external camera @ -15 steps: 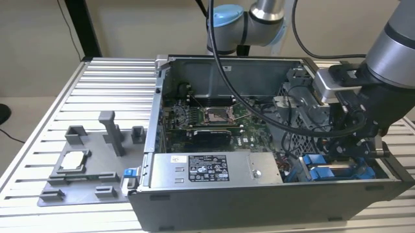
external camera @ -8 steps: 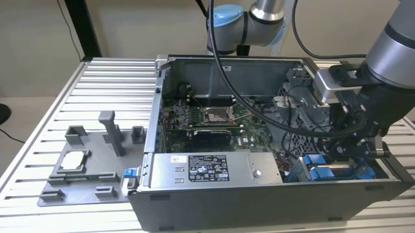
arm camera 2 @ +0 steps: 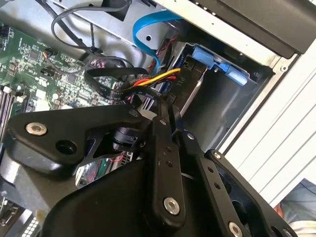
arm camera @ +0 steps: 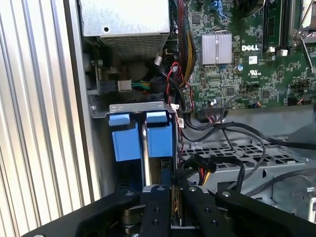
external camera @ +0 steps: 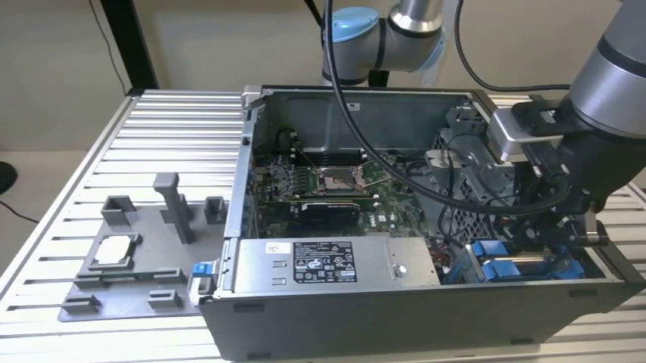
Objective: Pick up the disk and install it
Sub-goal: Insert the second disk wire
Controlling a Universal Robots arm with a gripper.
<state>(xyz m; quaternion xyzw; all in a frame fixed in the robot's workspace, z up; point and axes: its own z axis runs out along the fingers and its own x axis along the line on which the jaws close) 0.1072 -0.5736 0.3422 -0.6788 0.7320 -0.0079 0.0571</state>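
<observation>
On the exterior view's left, the grey fixture [external camera: 126, 265] on the surface [external camera: 162, 136] holds no disk. At the right, inside the computer case [external camera: 404, 318], the pincer [arm camera: 174, 190] is shut at the disk [arm camera: 160, 143], nearly seated in its bay beside a second blue carrier [arm camera: 124, 138].

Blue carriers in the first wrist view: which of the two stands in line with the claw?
The carrier beside the circuit board; the other is against the case wall.

disk [arm camera: 159, 140] | blue carrier, silver body | upright on edge | seated in case's drive bay
</observation>
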